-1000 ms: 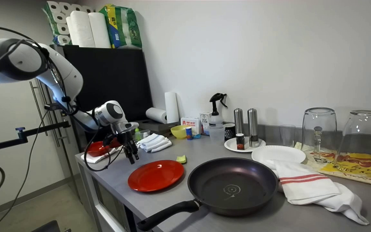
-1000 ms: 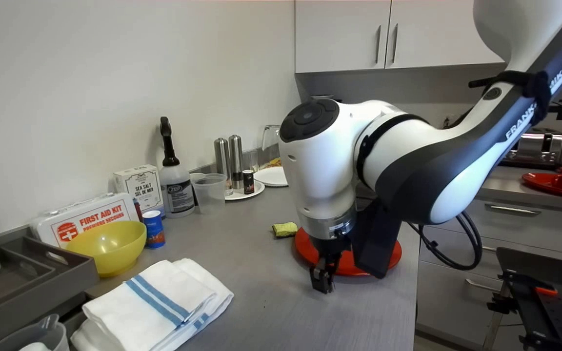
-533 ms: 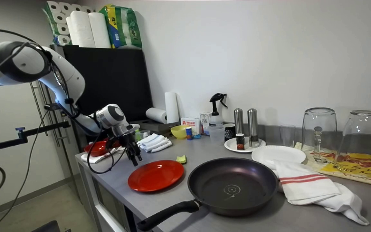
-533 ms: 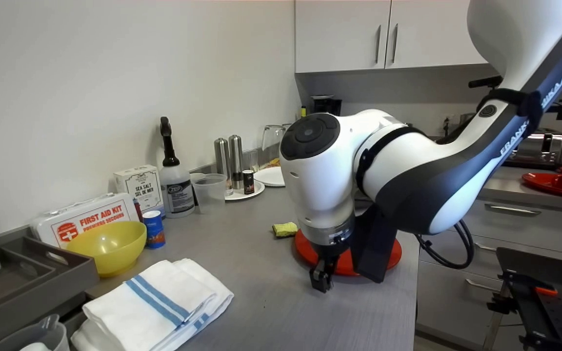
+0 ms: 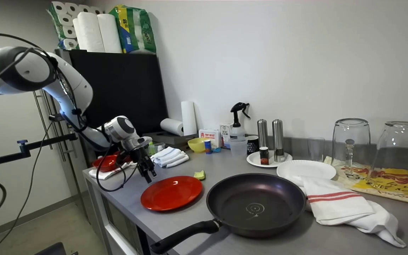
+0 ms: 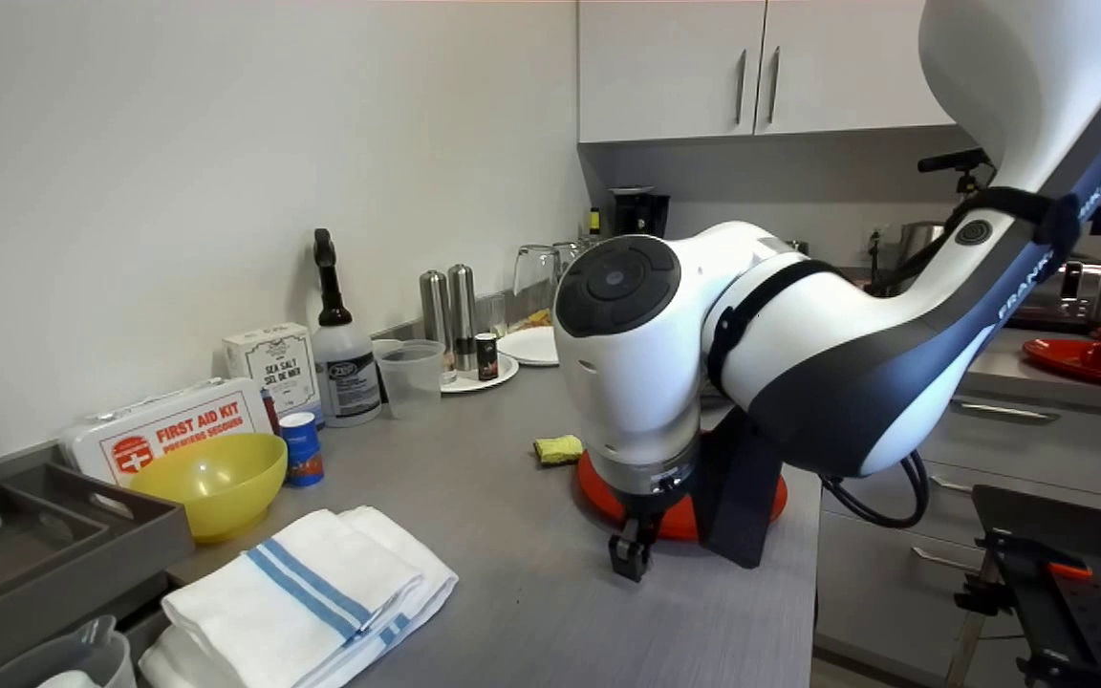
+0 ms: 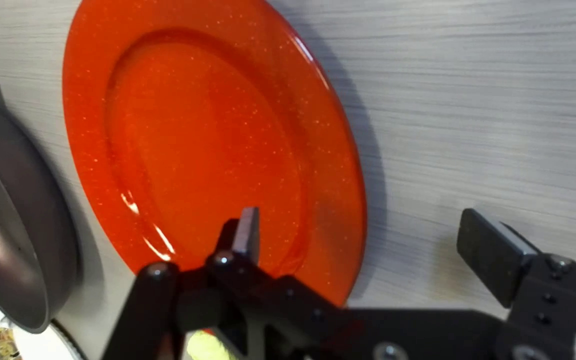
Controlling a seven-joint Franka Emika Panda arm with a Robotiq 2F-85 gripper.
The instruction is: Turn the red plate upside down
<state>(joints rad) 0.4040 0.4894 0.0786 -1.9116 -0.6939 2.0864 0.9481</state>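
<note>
The glossy red plate [image 5: 171, 193] lies flat on the counter, its hollow face up. An exterior view has much of the red plate [image 6: 596, 495] covered by the arm. My gripper [image 5: 151, 178] hangs low by the plate's rim, tilted, on the side away from the pan; this gripper [image 6: 629, 559] shows there too. In the wrist view the gripper [image 7: 360, 218] stands wide open with nothing held. There, one finger [image 7: 248, 235] overlaps the red plate [image 7: 193, 135] and the opposite one is over bare counter, so the rim runs between them. Contact with the plate cannot be made out.
A black frying pan [image 5: 255, 205] sits close beside the plate, handle toward the counter's front edge. A yellow-green sponge [image 6: 558, 450] lies near the rim. Folded white towels [image 6: 312, 597], a yellow bowl [image 6: 216, 483] and a red dish [image 5: 106, 163] stand farther off.
Over the last second the arm has sunk a little and the gripper has shifted slightly toward the plate, its jaws staying wide. The plate has not moved.
</note>
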